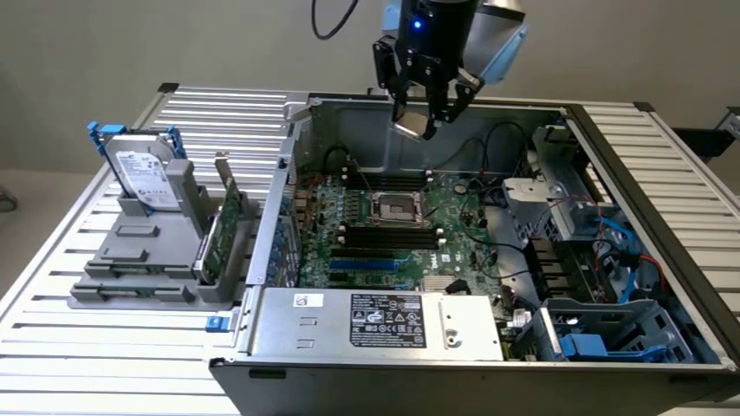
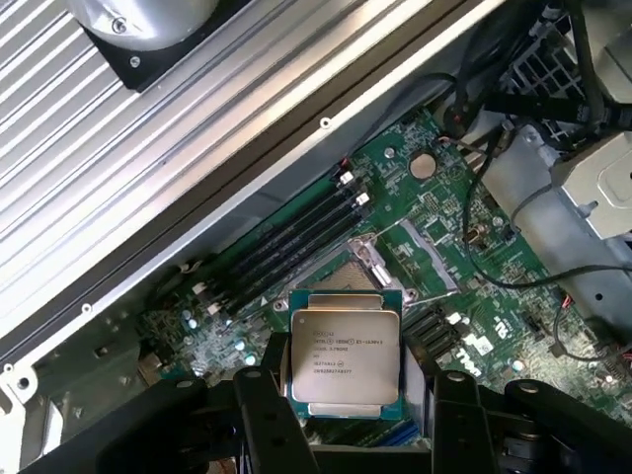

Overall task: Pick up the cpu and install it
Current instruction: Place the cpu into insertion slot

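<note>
Jaws stand fairly wide and are closed on the cpu (image 2: 344, 357), with a black finger (image 2: 265, 400) pressed against each of two opposite edges. In the wrist view the chip's silvery lid and its printed lines face the camera, with a thin rim around it.

In the exterior view the gripper (image 1: 424, 121) hangs in the air over the far wall of the open computer case (image 1: 347, 108), and the chip held at its tips touches nothing else. At six o'clock from the gripper, down on the green motherboard (image 1: 463, 225), lies the square metal-framed socket (image 1: 399, 208), well apart from the chip. Rows of black memory slots (image 1: 387, 236) run just beside the socket at its six o'clock, and more run at its twelve o'clock. A round coin cell (image 1: 460, 185) sits near the socket at about two o'clock.

Farther out at six o'clock, a grey power supply (image 1: 382, 321) with a black label lies along the near edge of the case. At three to four o'clock from the socket are metal drive bays with blue cables (image 1: 625, 238) looping through them.

Outside the case, at nine o'clock, a grey holder (image 1: 145, 269) rests on the slatted metal table (image 1: 58, 355). A hard drive (image 1: 145, 178) with a white label stands upright in it, and a green card (image 1: 228, 227) stands on edge in the holder's right side.
</note>
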### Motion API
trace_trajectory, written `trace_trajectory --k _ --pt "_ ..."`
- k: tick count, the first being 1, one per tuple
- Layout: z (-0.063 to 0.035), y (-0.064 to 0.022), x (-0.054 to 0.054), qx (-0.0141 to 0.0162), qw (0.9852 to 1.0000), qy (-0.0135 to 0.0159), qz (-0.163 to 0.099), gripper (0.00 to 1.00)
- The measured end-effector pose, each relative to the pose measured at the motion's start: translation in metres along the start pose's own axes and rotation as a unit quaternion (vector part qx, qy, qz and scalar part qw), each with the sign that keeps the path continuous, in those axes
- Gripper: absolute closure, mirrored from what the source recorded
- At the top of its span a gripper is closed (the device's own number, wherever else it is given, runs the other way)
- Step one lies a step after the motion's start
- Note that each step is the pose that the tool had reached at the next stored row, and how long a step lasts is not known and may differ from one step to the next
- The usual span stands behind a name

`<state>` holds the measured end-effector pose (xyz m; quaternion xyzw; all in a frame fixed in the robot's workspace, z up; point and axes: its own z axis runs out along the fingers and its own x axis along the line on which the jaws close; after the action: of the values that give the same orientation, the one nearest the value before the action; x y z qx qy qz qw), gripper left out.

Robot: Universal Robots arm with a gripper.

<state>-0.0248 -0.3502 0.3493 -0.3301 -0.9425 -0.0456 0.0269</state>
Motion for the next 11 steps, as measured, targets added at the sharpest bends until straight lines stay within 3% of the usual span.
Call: trace_trajectory --k 6,11 --pt "0.0006 -0.0001 -0.0001 -0.0043 0.9985 -0.0037 0.054 0.45" --pt "0.0012 -0.0002 -0.0001 -0.0079 0.995 -0.0068 0.099 0.45"
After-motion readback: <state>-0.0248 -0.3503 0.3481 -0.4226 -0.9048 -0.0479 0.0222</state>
